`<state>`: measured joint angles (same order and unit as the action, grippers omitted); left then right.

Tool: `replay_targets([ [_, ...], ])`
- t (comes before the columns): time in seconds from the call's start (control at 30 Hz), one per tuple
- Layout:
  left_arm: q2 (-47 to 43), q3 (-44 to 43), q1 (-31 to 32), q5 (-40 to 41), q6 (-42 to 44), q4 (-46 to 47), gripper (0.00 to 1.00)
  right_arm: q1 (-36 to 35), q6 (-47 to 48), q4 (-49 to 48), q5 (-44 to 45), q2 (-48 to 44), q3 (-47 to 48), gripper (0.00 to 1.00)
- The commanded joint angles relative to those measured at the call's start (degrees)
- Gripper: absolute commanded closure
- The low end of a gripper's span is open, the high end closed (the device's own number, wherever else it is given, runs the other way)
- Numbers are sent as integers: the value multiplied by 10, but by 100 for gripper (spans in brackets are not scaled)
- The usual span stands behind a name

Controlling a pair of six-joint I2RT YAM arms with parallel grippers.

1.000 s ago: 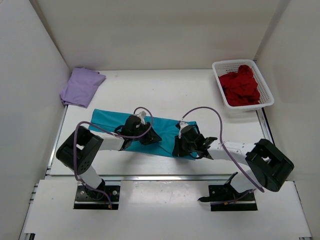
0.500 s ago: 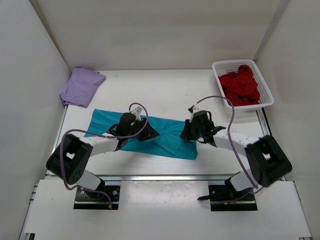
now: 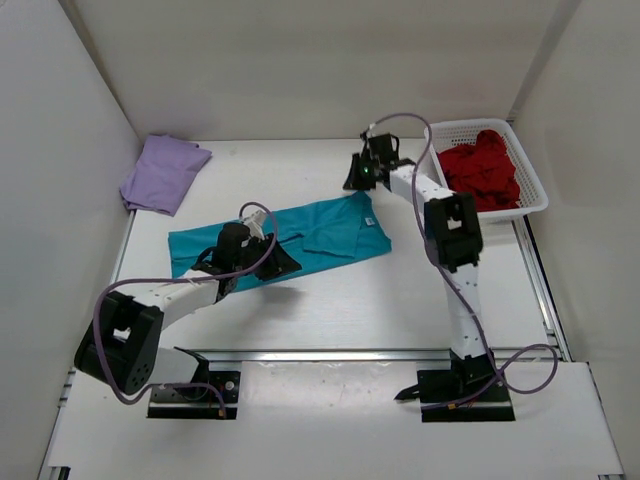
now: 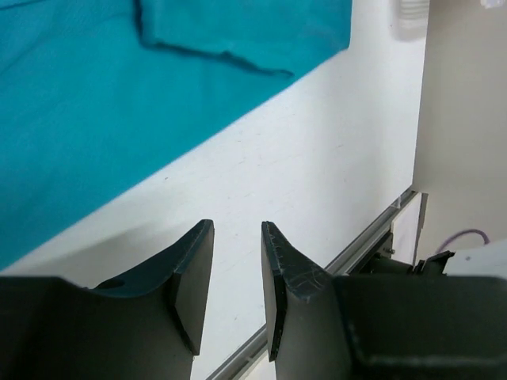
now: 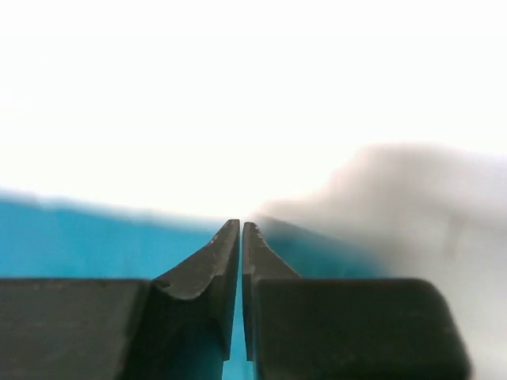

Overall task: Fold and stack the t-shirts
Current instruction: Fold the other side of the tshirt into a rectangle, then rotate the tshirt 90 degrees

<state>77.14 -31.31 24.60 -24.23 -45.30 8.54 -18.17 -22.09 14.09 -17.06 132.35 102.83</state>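
Note:
A teal t-shirt (image 3: 300, 238) (image 4: 119, 95) lies spread across the middle of the table, one sleeve folded on top. My left gripper (image 3: 287, 264) (image 4: 238, 229) is open over bare table just off the shirt's near edge, with nothing between its fingers. My right arm reaches far back. Its gripper (image 3: 356, 178) (image 5: 241, 225) hangs over the shirt's far right corner, jaws almost together with only a thin slit. Teal cloth (image 5: 79, 237) lies under it, and nothing shows pinched at the tips. A lavender t-shirt (image 3: 160, 172) lies folded at the back left. The dark red t-shirt (image 3: 482, 170) sits crumpled in the basket.
A white mesh basket (image 3: 530, 205) stands at the back right, just right of my right forearm. White walls close in the table on three sides. A metal rail (image 3: 330, 353) runs along the near edge.
My right gripper swept from the shirt's near right edge to the far side of the table. The teal shirt shifted away and now lies narrower. My left gripper drew back a little to the left.

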Motion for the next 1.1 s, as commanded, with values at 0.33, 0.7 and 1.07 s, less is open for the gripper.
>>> replay_targets([
  [0.33, -113, 66, -81, -5, 28, -59, 68, -71, 105, 99, 48, -236, -49, 100],
  [0.7, -60, 29, -35, -9, 34, -34, 75, -44, 39, -41, 55, -428, -525, 100],
  [1.07, -25, -14, -34, -13, 24, -33, 73, -11, 29, -55, 32, -192, -323, 100],
])
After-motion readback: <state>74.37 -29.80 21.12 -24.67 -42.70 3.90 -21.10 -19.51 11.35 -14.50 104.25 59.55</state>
